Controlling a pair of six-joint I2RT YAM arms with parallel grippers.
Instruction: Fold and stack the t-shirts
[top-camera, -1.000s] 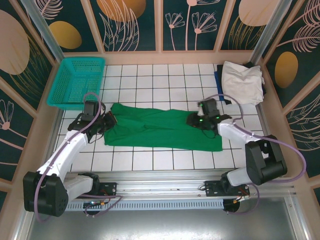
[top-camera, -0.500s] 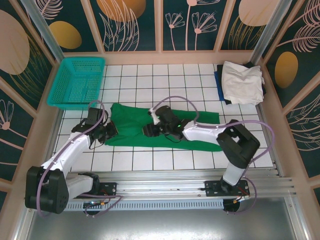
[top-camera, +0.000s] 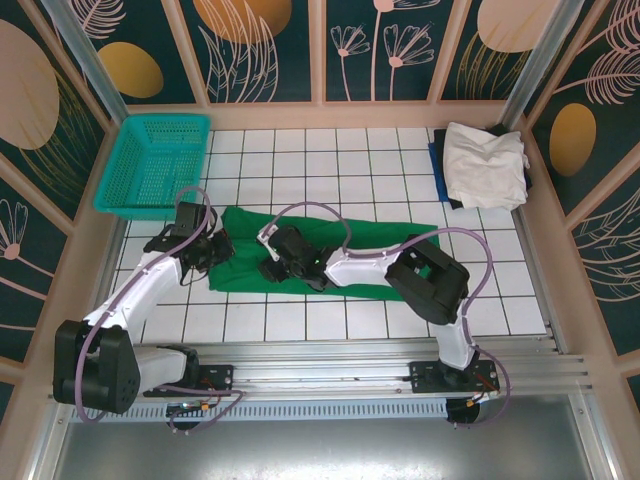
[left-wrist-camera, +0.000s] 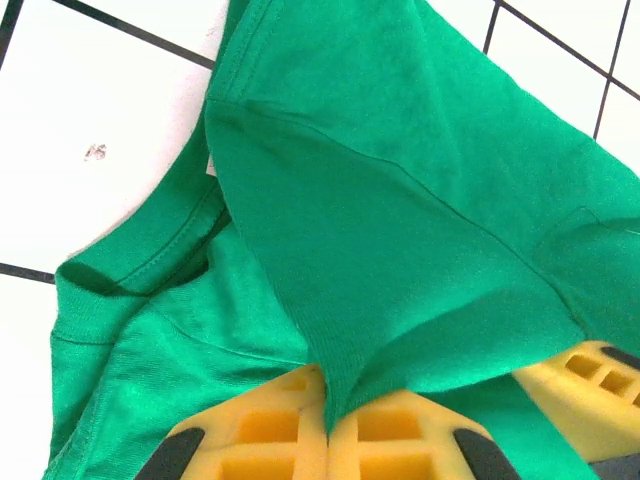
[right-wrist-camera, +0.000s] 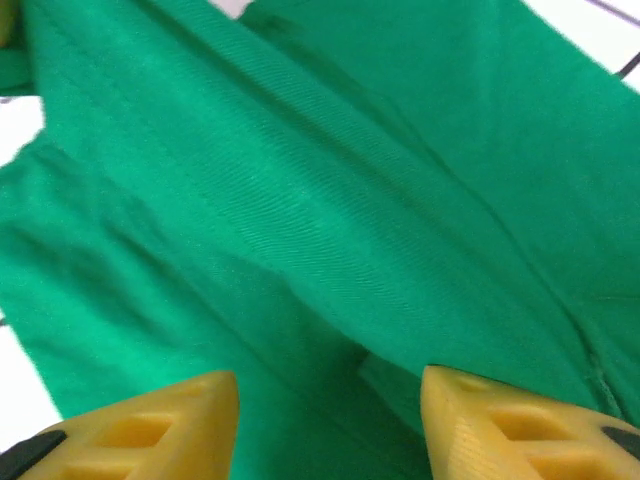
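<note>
Folding of the soft emerald green cloth t-shirt, spread on the white tiled surface, looks midway: left hand pinches a fold near the collar, right hand hovers half-spread and empty over the left half, needing a fresh grip next.

A spread t-shirt lies across the middle of the counter, running left to right. The basket stands at the far left corner, just beyond the shirt's left end and apart from it. A pile of t-shirts sits at the far right corner, well apart from the basket. The left gripper is at the shirt's left edge, with a fold of cloth between its fingers. The right gripper is over the shirt's left half, near the left gripper.
</note>
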